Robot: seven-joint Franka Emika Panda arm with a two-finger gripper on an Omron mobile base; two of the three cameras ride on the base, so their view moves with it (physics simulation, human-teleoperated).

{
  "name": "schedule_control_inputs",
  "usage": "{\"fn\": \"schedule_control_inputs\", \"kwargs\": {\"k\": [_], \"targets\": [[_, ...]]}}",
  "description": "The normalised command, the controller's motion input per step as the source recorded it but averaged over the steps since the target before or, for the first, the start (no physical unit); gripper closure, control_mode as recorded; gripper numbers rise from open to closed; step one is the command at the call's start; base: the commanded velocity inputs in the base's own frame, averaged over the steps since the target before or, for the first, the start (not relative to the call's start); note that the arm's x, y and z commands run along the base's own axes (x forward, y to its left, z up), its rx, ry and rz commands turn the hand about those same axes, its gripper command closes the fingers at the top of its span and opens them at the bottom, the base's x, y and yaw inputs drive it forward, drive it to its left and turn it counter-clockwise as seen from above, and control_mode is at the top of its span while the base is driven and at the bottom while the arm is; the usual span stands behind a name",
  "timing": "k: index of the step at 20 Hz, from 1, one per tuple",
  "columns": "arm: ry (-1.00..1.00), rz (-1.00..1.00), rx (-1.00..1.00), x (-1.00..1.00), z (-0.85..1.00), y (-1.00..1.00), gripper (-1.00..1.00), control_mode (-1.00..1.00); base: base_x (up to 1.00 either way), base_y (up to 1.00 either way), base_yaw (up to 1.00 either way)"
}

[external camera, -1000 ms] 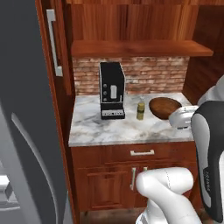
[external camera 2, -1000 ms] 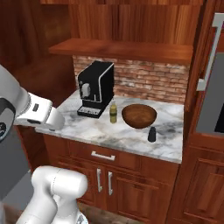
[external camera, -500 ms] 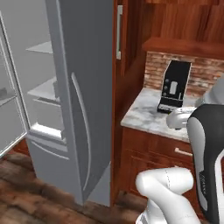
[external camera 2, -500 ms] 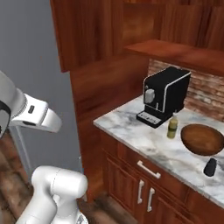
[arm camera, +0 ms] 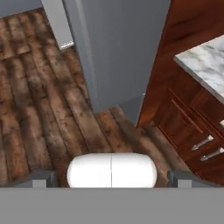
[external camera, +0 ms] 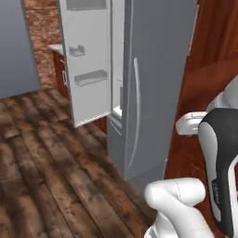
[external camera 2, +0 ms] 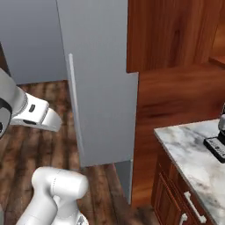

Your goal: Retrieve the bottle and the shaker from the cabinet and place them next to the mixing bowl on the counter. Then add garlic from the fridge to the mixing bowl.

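Hand: my hand (arm camera: 111, 177) is spread fully, its two tips far apart at the bottom of the hand view, nothing between them and nothing touched.
Under the hand: dark wooden floor (arm camera: 39, 109), well below.
Fridge: the grey fridge (external camera: 153, 83) stands ahead of me; its left door (external camera: 90, 60) is swung wide, showing white door shelves, and the right door with its long handle is swung open too.
Garlic: somewhere in the fridge by the task, but I cannot make it out from here.
Worktop: a marble worktop (external camera 2: 193, 149) lies to my right on wooden cabinets (arm camera: 188, 127) with metal handles; the base of a black machine (external camera 2: 216, 145) sits at its edge.
Room: a tall wooden panel (external camera 2: 176, 66) stands between fridge and worktop.
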Motion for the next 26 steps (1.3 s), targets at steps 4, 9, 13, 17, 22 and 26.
{"fn": "schedule_control_inputs", "kwargs": {"k": [4, 9, 13, 17, 22, 26], "targets": [[0.0, 0.0, 0.0, 0.0, 0.0, 0.0, -1.0, 1.0, -0.76, 0.19, 0.84], [0.0, 0.0, 0.0, 0.0, 0.0, 0.0, -1.0, 1.0, -0.36, 0.82, 0.63], [0.0, 0.0, 0.0, 0.0, 0.0, 0.0, -1.0, 1.0, 0.16, 1.0, 0.16], [0.0, 0.0, 0.0, 0.0, 0.0, 0.0, -1.0, 1.0, 0.81, 0.96, -0.04], [0.0, 0.0, 0.0, 0.0, 0.0, 0.0, -1.0, 1.0, 1.0, 0.44, -0.3], [0.0, 0.0, 0.0, 0.0, 0.0, 0.0, -1.0, 1.0, 1.0, 0.03, -0.46]]}}
